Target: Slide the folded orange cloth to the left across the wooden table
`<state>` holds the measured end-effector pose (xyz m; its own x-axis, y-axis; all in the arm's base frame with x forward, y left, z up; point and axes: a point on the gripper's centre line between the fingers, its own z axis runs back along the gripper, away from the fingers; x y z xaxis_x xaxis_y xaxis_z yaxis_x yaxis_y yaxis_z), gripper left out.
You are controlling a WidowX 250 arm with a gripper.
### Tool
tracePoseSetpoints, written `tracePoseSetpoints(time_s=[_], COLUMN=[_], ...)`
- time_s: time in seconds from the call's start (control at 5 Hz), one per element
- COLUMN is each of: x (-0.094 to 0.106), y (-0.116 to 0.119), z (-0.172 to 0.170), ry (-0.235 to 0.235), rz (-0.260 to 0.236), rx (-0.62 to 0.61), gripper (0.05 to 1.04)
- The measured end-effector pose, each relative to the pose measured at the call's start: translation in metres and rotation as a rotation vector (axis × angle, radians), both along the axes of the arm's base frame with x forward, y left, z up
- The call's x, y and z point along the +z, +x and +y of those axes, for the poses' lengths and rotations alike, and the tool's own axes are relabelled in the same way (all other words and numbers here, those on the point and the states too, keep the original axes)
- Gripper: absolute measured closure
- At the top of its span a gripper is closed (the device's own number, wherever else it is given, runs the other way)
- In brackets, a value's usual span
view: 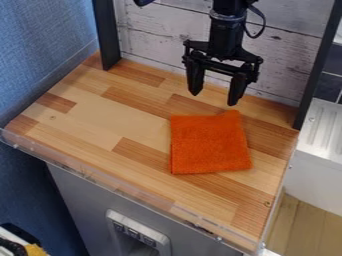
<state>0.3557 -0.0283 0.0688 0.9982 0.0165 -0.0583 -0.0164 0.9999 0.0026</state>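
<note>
Folded orange cloth [210, 143] lies flat on a wooden bench [93, 116], right of center; above it, the black gripper [213, 97] hangs empty, fingers apart, leaving it uncovered.

The wooden tabletop [140, 120] was laid in blocks of pale and reddish-brown grain, with a small round mark [267, 203] towards its near right corner. A clear strip [133, 192] ran along its near edge. On the wood, right of the middle, lay an orange cloth [210, 145], flat and roughly square, its far right corner drawn out to a little point and its left side showing layered edges.
</note>
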Motion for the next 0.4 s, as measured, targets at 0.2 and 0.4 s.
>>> tracePoseSetpoints(time_s=[0.2, 0.4], x=[-0.0091, -0.0168], y=[-0.0065, -0.0124], z=[0.0, 0.0008], ry=[0.005, 0.011], rz=[0.017, 0.024], rx=[0.057, 0.146], gripper=[0.085, 0.087])
